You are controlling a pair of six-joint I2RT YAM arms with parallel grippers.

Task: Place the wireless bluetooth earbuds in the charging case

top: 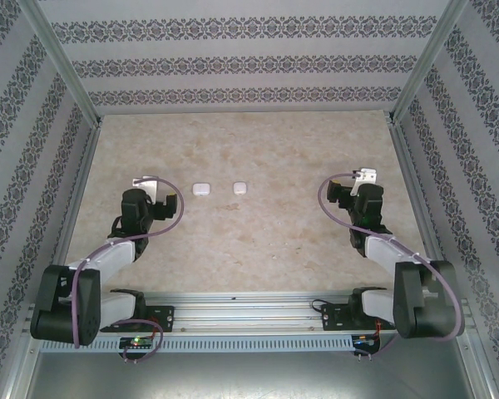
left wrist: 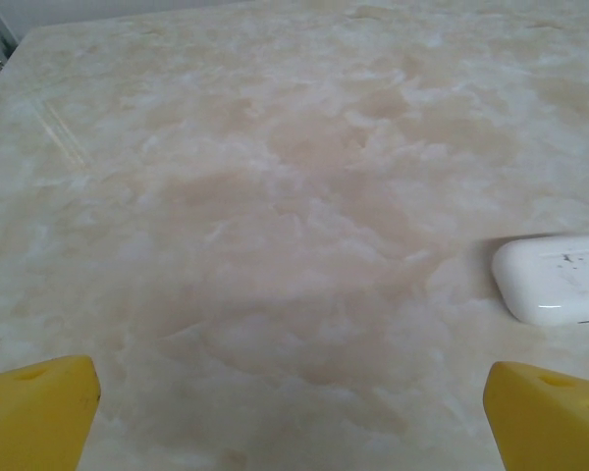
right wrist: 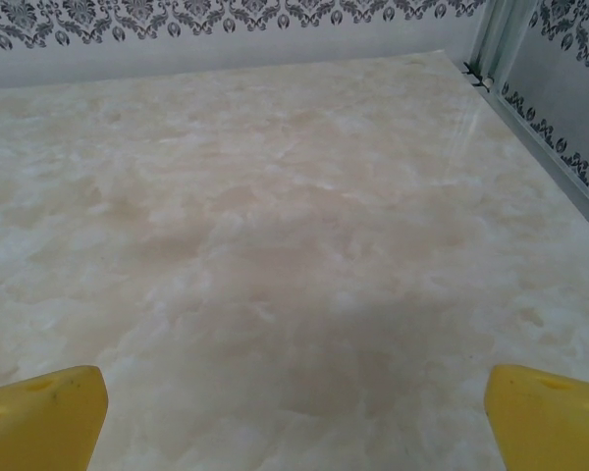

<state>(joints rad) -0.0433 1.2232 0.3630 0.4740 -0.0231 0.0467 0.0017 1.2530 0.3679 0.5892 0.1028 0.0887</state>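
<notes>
Plainly, there is room to spare. In the top view my left gripper (top: pixel 147 182) sits left of centre over the marbled tabletop (top: pixel 258 249), close to the table's left edge. My right gripper (top: pixel 366 176) sits far right, near the right edge and its metal frame rail (top: pixel 407 166). Between them, slightly above mid-frame, two white rounded-square charging cases lie in a row. The left case (top: pixel 202 189) is near my left gripper, a little to its right. The right case (top: pixel 239 188) lies beside the left one but apart from it, and well apart from my right gripper. Both lids look shut; whether earbuds lie inside I cannot tell.

The left wrist view gives what the top view cannot: one of the cases (left wrist: pixel 555 278) close up at the right edge of the frame. It is glossy, flat on the stone, and has a few dark specks on top. My yellow fingers (left wrist: pixel 39 407) show in the two lower corners, spread wide and holding nothing. The right wrist view shows my other fingers (right wrist: pixel 545 407) equally far apart over bare stone, with the patterned wall (right wrist: pixel 226 20) along the top and the frame rail at upper right.

Count: two arms, two grippers, two cases, two yellow fingertips in each wrist view.
</notes>
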